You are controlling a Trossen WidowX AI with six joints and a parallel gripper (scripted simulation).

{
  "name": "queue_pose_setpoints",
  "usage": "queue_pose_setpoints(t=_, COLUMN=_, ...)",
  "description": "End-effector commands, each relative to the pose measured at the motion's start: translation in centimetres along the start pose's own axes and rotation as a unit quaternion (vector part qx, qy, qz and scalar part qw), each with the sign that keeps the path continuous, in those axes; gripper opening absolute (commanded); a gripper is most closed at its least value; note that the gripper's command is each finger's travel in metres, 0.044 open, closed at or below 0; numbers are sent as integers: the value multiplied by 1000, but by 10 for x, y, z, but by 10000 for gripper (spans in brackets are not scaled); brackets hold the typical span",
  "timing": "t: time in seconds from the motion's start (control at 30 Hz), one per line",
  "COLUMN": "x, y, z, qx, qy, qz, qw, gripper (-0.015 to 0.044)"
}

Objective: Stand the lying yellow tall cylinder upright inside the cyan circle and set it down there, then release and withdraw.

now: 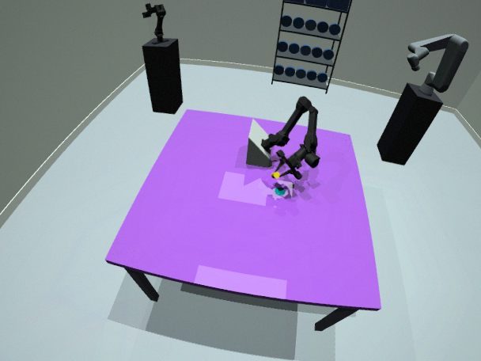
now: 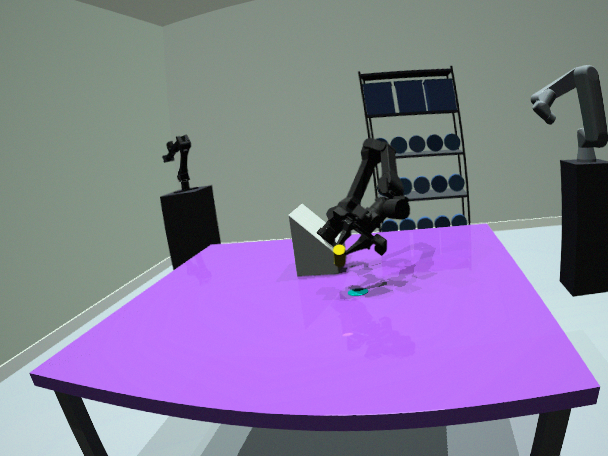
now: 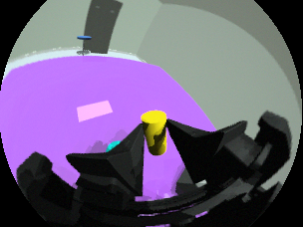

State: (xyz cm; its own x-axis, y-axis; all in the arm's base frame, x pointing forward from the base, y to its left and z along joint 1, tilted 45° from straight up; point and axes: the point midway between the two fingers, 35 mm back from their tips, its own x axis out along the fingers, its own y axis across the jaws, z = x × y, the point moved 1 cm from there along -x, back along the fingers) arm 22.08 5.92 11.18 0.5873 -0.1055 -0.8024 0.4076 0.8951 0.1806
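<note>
The yellow tall cylinder (image 1: 276, 175) (image 2: 339, 257) (image 3: 154, 131) is held near its top end between the fingertips, clear of the table. It looks close to upright in the exterior view; any small tilt is hard to tell. My gripper (image 1: 278, 173) (image 2: 342, 249) (image 3: 154, 123) is shut on it. The cyan circle (image 1: 279, 191) (image 2: 358, 293) (image 3: 113, 146) lies flat on the table, nearer the top and exterior views than the cylinder and slightly right. Part of it is in shadow, and a finger partly covers it in the wrist view.
A grey wedge block (image 1: 257, 155) (image 2: 314, 252) with a pale sloping face stands on the purple table (image 1: 178, 229) (image 2: 210, 350), just left of and behind the cylinder. The arm's black links rise behind the gripper. A rack and two pedestals with other arms stand beyond the table.
</note>
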Motion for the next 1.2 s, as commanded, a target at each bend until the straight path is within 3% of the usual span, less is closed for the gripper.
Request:
queue_pose_setpoints(t=0.0, x=0, y=-1, z=0, qx=9, qy=-17, qz=0, qw=1000, gripper=105)
queue_pose_setpoints(t=1.17, x=-12, y=3, z=4, qx=74, qy=-121, qz=38, qw=989, gripper=105)
